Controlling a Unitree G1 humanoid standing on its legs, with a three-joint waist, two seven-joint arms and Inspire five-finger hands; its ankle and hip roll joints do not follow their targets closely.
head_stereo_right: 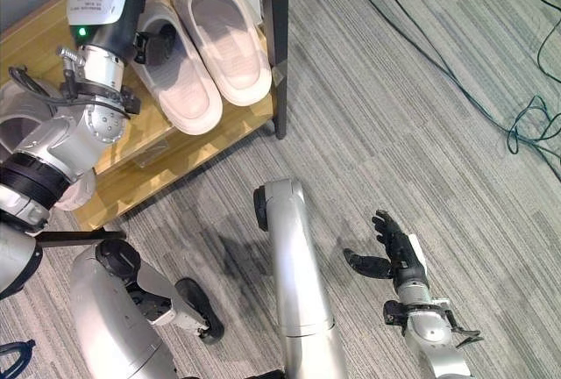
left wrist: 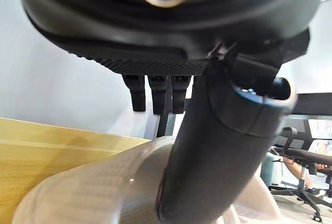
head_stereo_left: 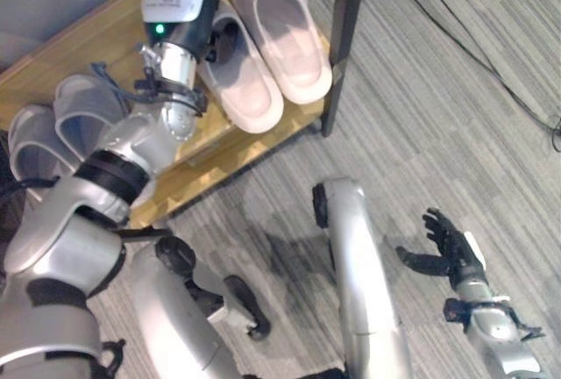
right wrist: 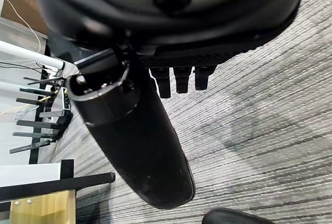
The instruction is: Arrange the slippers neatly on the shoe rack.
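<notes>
On the wooden rack [head_stereo_left: 105, 41], the left hand [left wrist: 223, 146] rests straight-fingered on a ribbed pink slipper [head_stereo_left: 241, 76].

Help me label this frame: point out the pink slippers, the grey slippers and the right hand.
pink slippers [head_stereo_left: 285, 37], left eye view, insole.
grey slippers [head_stereo_left: 74, 111], left eye view, strap.
right hand [head_stereo_right: 399, 256], right eye view, palm.

pink slippers [head_stereo_left: 263, 41]: 2 | grey slippers [head_stereo_left: 53, 125]: 2 | shoe rack [head_stereo_left: 88, 41]: 1

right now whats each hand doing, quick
Left hand: thumb resting on a pink slipper on the wooden shoe rack, fingers straight, open.
Right hand: open, empty, over the carpet.
</notes>
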